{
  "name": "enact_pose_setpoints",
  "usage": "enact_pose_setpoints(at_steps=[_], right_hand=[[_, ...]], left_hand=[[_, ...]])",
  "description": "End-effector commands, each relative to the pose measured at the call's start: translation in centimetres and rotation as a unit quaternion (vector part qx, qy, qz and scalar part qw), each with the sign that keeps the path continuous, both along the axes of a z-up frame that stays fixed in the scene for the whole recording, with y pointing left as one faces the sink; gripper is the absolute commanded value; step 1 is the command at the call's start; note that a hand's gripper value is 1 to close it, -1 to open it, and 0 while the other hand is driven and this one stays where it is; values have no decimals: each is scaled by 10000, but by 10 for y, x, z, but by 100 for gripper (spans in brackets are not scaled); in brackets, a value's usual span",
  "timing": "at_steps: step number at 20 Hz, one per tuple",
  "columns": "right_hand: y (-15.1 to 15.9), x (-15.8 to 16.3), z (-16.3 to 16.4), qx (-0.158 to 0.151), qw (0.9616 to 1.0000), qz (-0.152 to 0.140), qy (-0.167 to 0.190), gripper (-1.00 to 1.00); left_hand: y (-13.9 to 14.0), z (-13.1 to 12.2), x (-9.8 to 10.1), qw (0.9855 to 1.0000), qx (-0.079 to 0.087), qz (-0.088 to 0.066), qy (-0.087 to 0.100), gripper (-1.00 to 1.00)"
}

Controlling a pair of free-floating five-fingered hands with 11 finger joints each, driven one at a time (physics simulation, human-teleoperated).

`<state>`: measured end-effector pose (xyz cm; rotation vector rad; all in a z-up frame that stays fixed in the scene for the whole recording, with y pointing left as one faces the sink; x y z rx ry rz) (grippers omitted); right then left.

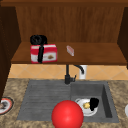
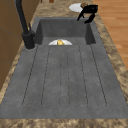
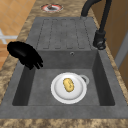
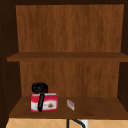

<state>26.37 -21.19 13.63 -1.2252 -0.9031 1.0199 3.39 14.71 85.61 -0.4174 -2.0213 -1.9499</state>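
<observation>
A red and white box (image 1: 47,53) stands at the left of the lower shelf (image 1: 95,57). My left hand (image 1: 38,40) sits on top of the box, one finger curled down its front face; the upper view shows the same hand (image 4: 39,88) and box (image 4: 48,103). My right hand (image 1: 94,103) hangs over the sink basin's front part, fingers relaxed and pointing down, holding nothing. Just left of it, on the basin floor, lies a white plate (image 1: 81,108) with a yellow potato (image 1: 86,105). In the right side view that hand (image 3: 25,55) hovers by the basin's front rim, apart from the plate (image 3: 57,92).
A small pink packet (image 1: 70,50) lies mid-shelf. The black faucet (image 1: 67,75) rises behind the basin, and the ribbed drainboard (image 1: 42,97) lies to the left. A big red ball (image 1: 67,115) shows low in the front view. A red-rimmed plate (image 1: 5,105) sits on the left counter.
</observation>
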Motion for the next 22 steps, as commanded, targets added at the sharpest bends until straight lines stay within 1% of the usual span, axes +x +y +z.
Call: enact_pose_setpoints(at_steps=[1,3,4,9,15,18,20,22], right_hand=[[0,0,0,0,10000,0,0,0],[0,0,0,0,10000,0,0,0],[0,0,0,0,10000,0,0,0],[0,0,0,0,10000,0,0,0],[0,0,0,0,10000,0,0,0],[0,0,0,0,10000,0,0,0],[0,0,0,0,10000,0,0,0],[0,0,0,0,10000,0,0,0]], left_hand=[[-7,9,31,9999,43,0,-95,100],[-13,9,47,9999,68,0,-75,100],[-11,6,55,9999,63,1,-82,100],[-15,2,95,9996,19,1,-273,100],[-19,-11,144,9995,28,3,-306,100],[-23,-23,168,9995,34,5,-321,100],[-25,-33,185,9996,38,7,-288,100],[-27,-46,201,9997,-31,8,-245,100]])
